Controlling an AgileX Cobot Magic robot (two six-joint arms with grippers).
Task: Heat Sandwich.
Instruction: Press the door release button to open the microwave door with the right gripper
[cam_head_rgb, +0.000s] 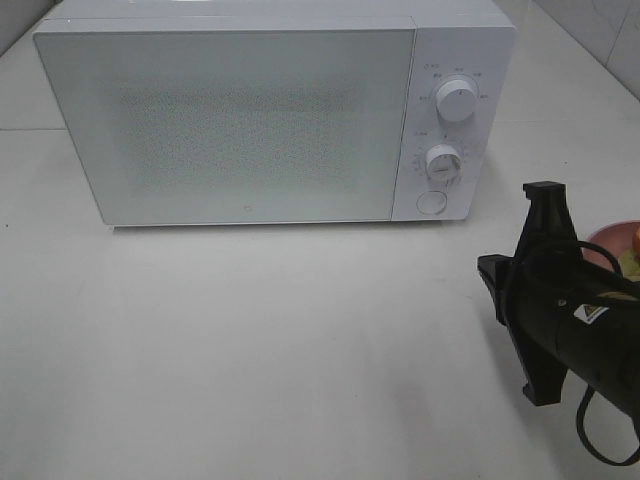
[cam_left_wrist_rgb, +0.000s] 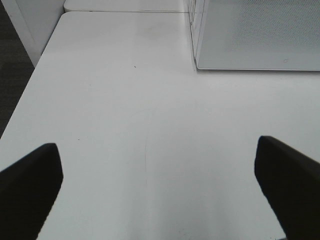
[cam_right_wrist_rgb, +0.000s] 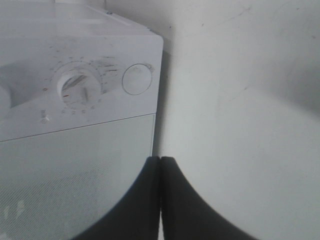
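Right wrist view: closed, empty right tool (cam_right_wrist_rgb: 160, 162) faces the button (cam_right_wrist_rgb: 137, 79); misaimed, it could hit the dial (cam_right_wrist_rgb: 77, 87); left tool (cam_left_wrist_rgb: 157, 150) gapes, empty.

Microwave (cam_head_rgb: 240, 120) at the table (cam_head_rgb: 250, 350)'s back; right tool (cam_head_rgb: 545, 192) by its front-right corner; plate (cam_head_rgb: 603, 243) farther right.

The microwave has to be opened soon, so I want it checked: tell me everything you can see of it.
The microwave is a white, plastic-looking box standing upright on the white table. Its wide door, with a speckled grey window, is closed. The panel beside the door carries an upper dial, a lower dial and a round button below them. Only the table touches it. The shut right gripper hovers near the button corner, apparently apart from it.
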